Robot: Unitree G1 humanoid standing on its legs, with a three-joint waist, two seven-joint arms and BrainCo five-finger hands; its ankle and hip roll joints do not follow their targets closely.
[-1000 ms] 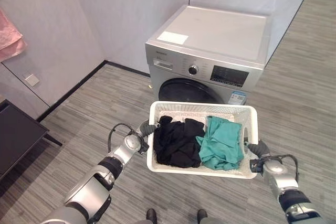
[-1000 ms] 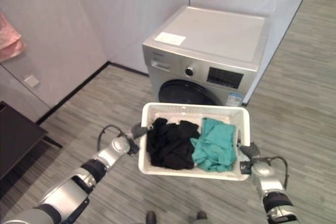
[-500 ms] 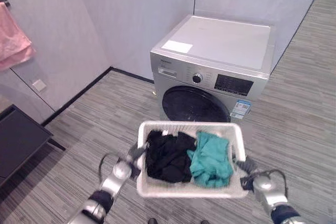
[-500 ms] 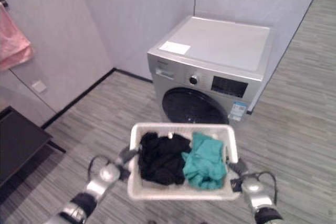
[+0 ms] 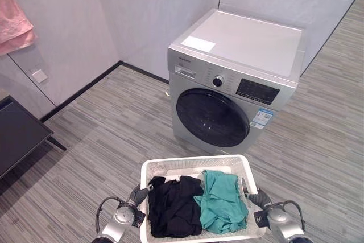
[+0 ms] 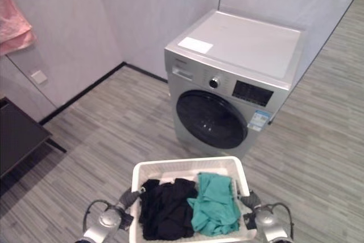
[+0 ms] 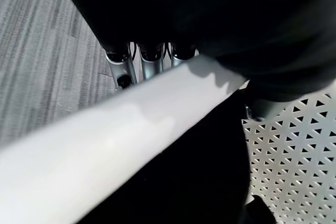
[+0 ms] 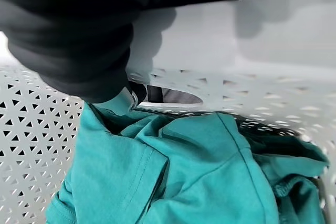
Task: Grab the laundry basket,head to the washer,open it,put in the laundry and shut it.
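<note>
Below, one white laundry basket [image 5: 236, 165] holds two garments, black [image 5: 170, 209] and teal [image 5: 220, 200]; left hand [image 5: 136, 196] and right hand [image 5: 259, 198] grip its rims. One washer [image 5: 233, 92], door closed, bears two unreadable labels.

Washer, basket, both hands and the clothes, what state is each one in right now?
Washer: door shut.
Basket: held up off the floor at both ends, loaded.
Black clothes: heaped in the basket's left half.
Teal garment: heaped in its right half.
Left hand: fingers hooked under the basket's rim.
Right hand: fingers through the basket's handle slot.
</note>
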